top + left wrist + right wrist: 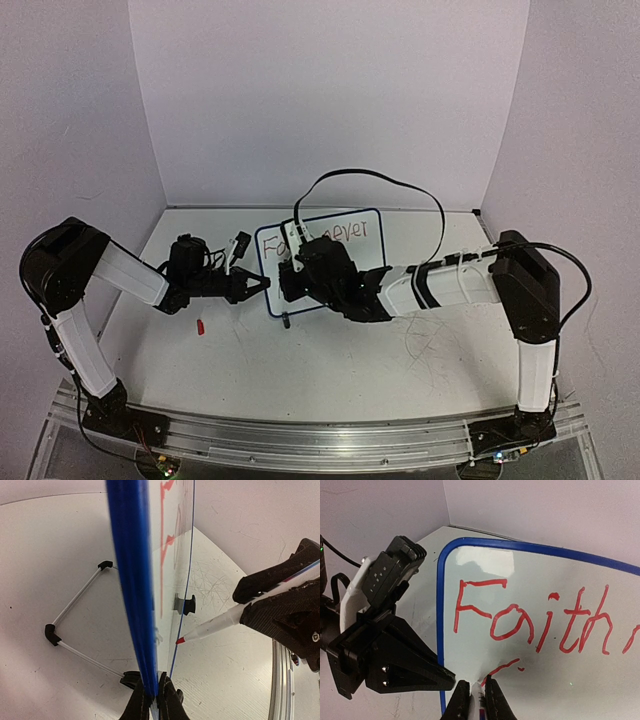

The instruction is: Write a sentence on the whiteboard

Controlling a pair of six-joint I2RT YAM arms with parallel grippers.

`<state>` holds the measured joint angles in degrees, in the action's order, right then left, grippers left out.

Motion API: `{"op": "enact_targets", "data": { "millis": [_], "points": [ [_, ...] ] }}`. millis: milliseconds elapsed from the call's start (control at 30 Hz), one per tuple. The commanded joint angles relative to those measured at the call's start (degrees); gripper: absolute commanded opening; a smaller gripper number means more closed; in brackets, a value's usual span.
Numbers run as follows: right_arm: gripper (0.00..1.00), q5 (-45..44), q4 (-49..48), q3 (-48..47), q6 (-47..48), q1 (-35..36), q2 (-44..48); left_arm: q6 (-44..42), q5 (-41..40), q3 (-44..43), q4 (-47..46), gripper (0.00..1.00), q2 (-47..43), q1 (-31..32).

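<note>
Upright whiteboard [368, 252], red sentence [540, 630] partly written

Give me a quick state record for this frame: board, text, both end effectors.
whiteboard: upright
left end effector: shut on whiteboard edge
right end effector: shut on marker, red tip at board face
sentence: first line reads "Faith never"; second line barely begun
</note>
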<state>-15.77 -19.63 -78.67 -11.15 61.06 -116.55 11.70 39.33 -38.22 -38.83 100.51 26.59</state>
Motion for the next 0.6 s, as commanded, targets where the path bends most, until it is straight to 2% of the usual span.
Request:
{"op": "enact_targets", "data": {
  "millis": [0, 567],
  "points": [
    [0.0, -0.39, -1.96, -2.52, 0.65, -0.06, -0.53, -3.0, -4.79, -0.26, 2.16, 0.0, -0.52, -0.22],
    [0.0, -3.58, 0.68, -4.76, -0.54, -0.75, -3.32, -3.18, -4.85, -0.26, 2.29, 0.0, -0.67, -0.13]
  ]
}}
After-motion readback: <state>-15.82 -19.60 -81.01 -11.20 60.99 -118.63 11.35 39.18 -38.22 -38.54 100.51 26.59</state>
